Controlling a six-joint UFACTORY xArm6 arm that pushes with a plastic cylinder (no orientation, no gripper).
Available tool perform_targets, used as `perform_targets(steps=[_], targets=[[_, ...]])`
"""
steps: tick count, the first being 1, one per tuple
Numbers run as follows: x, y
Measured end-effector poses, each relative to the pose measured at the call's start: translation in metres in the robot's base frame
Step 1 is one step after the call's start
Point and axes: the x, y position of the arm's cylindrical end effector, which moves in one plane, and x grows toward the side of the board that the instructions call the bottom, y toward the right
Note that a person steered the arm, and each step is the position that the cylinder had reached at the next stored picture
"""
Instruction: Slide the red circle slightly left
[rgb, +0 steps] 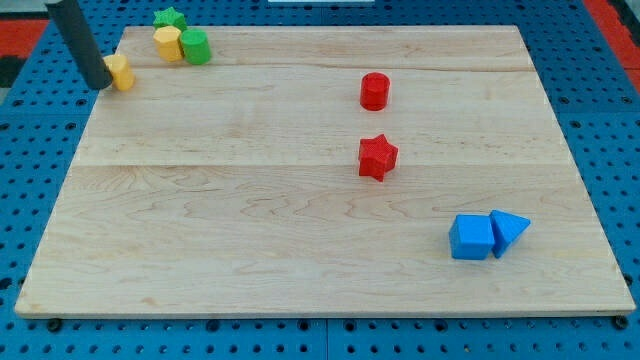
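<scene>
The red circle (374, 90) stands on the wooden board (250, 200), right of centre toward the view's top. A red star (377, 157) lies just below it. My tip (101, 84) is at the board's upper left edge, far left of the red circle, touching the left side of a small yellow block (121, 72).
A yellow block (168, 43), a green circle (195, 46) and a green star (170, 18) cluster at the top left. A blue cube (471, 237) and a blue triangle (510, 231) sit together at the lower right. Blue pegboard surrounds the board.
</scene>
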Motion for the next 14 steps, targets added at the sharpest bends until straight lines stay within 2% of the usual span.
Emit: perform_targets(steps=[2,3,6,7,8,10,12,14], targets=[[-0.031,0.033],[-0.008,0.065],[0.052,0.319],[0.05,0.411],[0.029,0.45],[0.008,0.453],[0.008,0.392],[0.016,0.386]])
